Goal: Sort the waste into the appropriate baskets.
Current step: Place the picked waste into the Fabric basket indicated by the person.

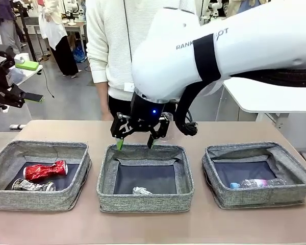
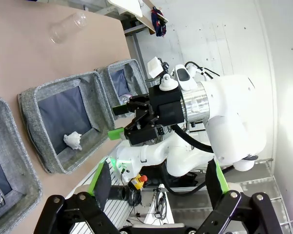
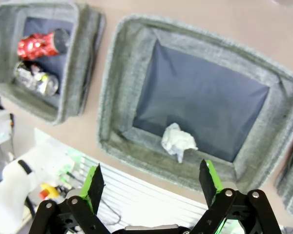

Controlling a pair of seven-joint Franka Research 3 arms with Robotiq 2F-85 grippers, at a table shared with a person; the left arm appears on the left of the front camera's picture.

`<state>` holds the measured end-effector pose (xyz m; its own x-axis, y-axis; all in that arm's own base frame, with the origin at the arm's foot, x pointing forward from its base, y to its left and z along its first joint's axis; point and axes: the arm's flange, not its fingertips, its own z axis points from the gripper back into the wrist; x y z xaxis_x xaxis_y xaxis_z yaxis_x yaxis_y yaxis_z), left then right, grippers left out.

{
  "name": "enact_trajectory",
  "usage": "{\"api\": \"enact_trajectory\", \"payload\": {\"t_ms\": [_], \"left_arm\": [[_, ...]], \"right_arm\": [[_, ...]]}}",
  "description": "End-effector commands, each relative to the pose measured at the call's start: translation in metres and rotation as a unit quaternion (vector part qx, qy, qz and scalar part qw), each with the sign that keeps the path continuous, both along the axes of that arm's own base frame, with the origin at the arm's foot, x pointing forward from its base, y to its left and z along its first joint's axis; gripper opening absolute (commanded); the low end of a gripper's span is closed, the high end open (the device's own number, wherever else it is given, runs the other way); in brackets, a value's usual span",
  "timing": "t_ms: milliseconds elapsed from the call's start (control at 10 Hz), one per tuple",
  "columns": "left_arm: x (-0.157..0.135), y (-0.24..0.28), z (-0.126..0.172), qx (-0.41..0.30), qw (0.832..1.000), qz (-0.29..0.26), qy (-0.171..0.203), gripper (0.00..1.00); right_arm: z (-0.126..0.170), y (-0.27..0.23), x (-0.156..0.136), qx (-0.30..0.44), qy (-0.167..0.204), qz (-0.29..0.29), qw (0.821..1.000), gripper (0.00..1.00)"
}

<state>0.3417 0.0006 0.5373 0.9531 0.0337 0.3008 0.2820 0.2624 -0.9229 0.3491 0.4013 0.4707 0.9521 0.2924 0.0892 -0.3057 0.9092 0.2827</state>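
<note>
The crumpled paper wad (image 3: 178, 141) lay against the near wall of the middle basket (image 1: 106, 176), directly below the right gripper (image 1: 134, 144), whose fingers stood apart and empty, likely just after dropping it. Two crushed cans (image 1: 45, 170) shared the left basket (image 1: 0, 162), and the plastic bottle (image 1: 257, 183) lay in the right one, so like sat with like. The left wrist view showed a clear cup (image 2: 67, 27) standing loose on the bench (image 2: 19, 53), and the left gripper (image 2: 156, 183) spread wide, holding nothing.

I count three baskets (image 1: 41, 176), two cans (image 1: 45, 170), one bottle (image 1: 257, 183), one paper wad (image 1: 141, 191), one cup (image 2: 67, 27).
</note>
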Motion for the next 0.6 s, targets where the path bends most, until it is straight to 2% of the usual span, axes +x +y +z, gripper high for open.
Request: {"api": "enact_trajectory", "payload": {"t_ms": [0, 100, 300, 400, 500], "left_arm": [[0.0, 0.0, 0.001, -0.01, 1.0, -0.002, -0.011, 1.0], [0.0, 0.0, 0.001, -0.01, 1.0, -0.002, -0.011, 1.0], [0.0, 0.0, 0.001, -0.01, 1.0, -0.002, -0.011, 1.0], [0.0, 0.0, 0.001, -0.01, 1.0, -0.002, -0.011, 1.0], [0.0, 0.0, 0.001, -0.01, 1.0, -0.002, -0.011, 1.0]], "right_arm": [[0.017, -0.038, 0.0, 0.127, 0.046, -0.002, 0.991, 1.0], [0.034, -0.077, 0.007, 0.224, 0.09, -0.035, 0.97, 1.0], [0.046, -0.161, 0.015, 0.389, 0.172, -0.04, 0.904, 1.0], [0.042, -0.198, 0.016, 0.43, 0.202, -0.031, 0.879, 1.0], [0.035, -0.228, 0.016, 0.463, 0.206, -0.043, 0.861, 1.0]]}}
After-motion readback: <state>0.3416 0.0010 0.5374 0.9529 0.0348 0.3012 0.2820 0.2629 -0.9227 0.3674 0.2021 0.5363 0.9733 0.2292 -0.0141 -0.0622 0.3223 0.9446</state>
